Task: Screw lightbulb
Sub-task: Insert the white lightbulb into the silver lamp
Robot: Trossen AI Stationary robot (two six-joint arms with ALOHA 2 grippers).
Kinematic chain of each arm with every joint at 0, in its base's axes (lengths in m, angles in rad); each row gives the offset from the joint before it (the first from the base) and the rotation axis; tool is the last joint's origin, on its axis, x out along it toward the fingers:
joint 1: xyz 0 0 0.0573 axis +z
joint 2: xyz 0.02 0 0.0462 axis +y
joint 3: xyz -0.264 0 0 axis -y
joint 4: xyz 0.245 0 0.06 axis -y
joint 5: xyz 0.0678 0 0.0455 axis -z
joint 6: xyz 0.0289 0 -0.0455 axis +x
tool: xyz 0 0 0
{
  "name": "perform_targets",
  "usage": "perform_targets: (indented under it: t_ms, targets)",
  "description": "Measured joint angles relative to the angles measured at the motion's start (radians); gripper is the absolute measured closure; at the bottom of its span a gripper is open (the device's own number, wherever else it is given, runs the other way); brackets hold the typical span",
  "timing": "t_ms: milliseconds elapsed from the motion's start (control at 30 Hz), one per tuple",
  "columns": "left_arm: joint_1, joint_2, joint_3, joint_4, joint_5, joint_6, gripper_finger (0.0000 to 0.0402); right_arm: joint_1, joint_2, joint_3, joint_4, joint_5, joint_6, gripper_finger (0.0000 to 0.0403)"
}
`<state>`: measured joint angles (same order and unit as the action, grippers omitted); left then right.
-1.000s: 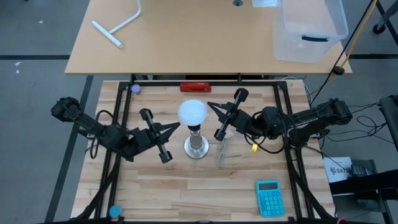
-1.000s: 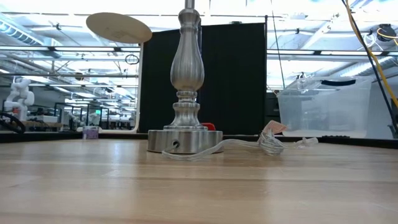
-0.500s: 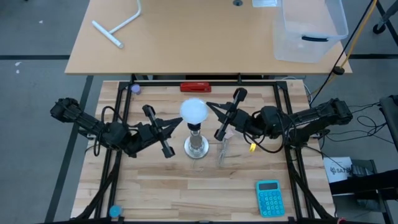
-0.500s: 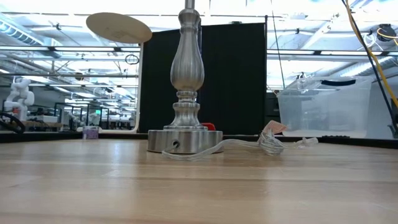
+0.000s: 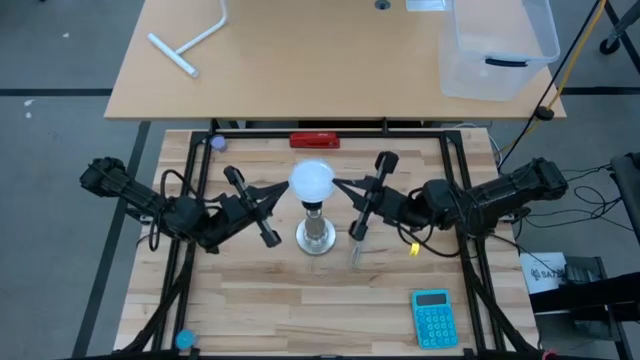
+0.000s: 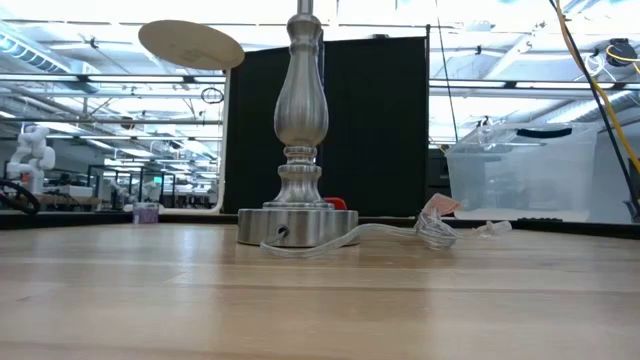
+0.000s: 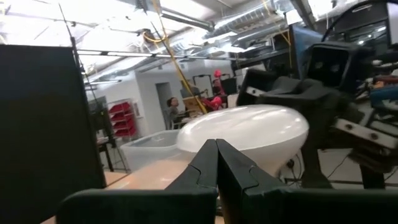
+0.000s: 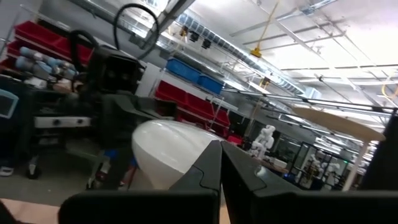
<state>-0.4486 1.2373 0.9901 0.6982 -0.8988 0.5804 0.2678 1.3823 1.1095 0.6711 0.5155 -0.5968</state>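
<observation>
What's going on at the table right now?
The bulb sits on top of the lamp stand mid-table. Both arms flank it with fingers shut: the left gripper at its left side, the right gripper at its right. Neither holds the bulb; whether the tips touch it can't be told.

Both arms are showing matte black, jointed housings — thick black cables looping alongside. The left gripper (image 5: 272, 195) and right gripper (image 5: 343, 184) are tapering to pointed black fingers.

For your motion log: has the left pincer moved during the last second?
Yes. In the high view the left pincer, shut, has moved toward the bulb on the lamp, which stayed put.
</observation>
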Motion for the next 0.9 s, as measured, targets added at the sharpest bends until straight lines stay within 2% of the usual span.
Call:
perform_targets:
  t_ms: [367,600,800,900]
  targets:
    - [0.037,0.003,-0.001,-0.011,-0.041,-0.021,0.0402,0.034,0.003,0.0,-0.02,0.0,-0.009,0.0403]
    - [-0.002,-0.008,-0.001,0.038,-0.063,0.06,0.0402,0.077,0.009,-0.005,-0.046,0.011,-0.096,0.0403]
    - [-0.072,-0.008,-0.001,0.097,-0.062,0.153,0.0402,0.082,0.005,-0.004,-0.056,0.131,-0.127,0.0403]
    - [-0.103,-0.009,-0.001,0.112,-0.043,0.188,0.0402,0.063,0.005,-0.004,-0.063,0.144,-0.122,0.0403]
